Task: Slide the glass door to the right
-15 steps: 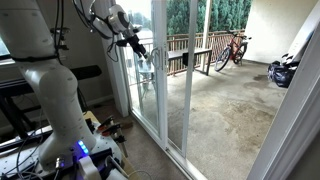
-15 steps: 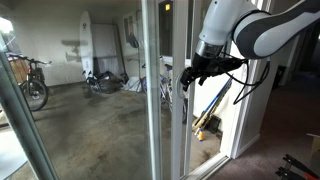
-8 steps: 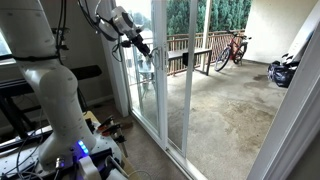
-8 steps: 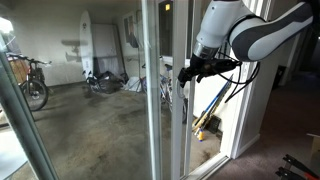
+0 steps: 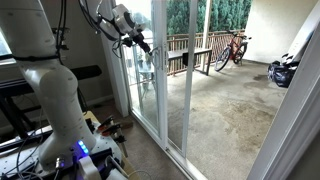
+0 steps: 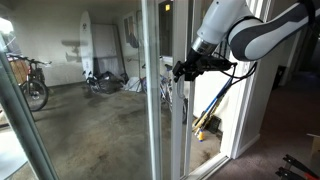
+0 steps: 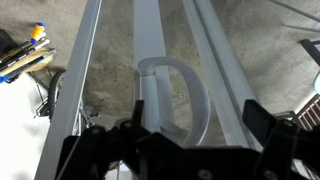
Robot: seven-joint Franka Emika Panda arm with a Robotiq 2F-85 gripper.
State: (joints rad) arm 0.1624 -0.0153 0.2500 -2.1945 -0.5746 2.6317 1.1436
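We see the pincer (image 6: pixel 181 70) spread open, fingers flanking the white handle (image 7: pixel 202 100) (touching or not, we cannot tell) on the stile of the glass door (image 5: pixel 163 105), just before the arm.

A home, at the edge of a room that opens through a tall sliding glass door (image 5: pixel 147 100) onto a covered concrete patio (image 5: pixel 215 115). Outside there is a wooden railing (image 5: pixel 190 52) with trees (image 5: pixel 195 15) beyond and a bicycle (image 5: pixel 232 47) parked by it; in an exterior view a surfboard (image 6: pixel 87 45) leans against the wall near another bicycle (image 6: pixel 30 85)
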